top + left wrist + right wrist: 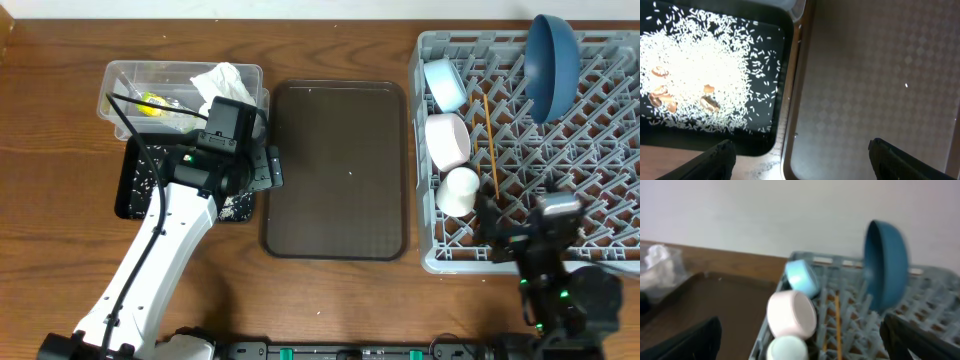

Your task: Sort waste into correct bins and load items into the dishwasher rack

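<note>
- Rice grains (695,65) lie in the black tray (765,140); the tissue (222,82) and wrapper (152,102) sit in the clear tub (118,70).
- The dark blue dish (552,62), light blue bowl (443,83), white bowl (447,140), cup (459,190) and chopsticks (491,145) stand in the rack (600,210).
- The left claw (805,157), over the black tray's edge, and the right claw (805,337), at the rack's near side, are spread and empty.
- Sorting looks done; lift each claw straight up, clear of pegs and tub wall.

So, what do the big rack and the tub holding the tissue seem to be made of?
The rack looks like moulded grey plastic, matte: one even colour, a lattice with pegs. The tub is probably clear plastic: thin, slightly glossy walls you can see through.
</note>
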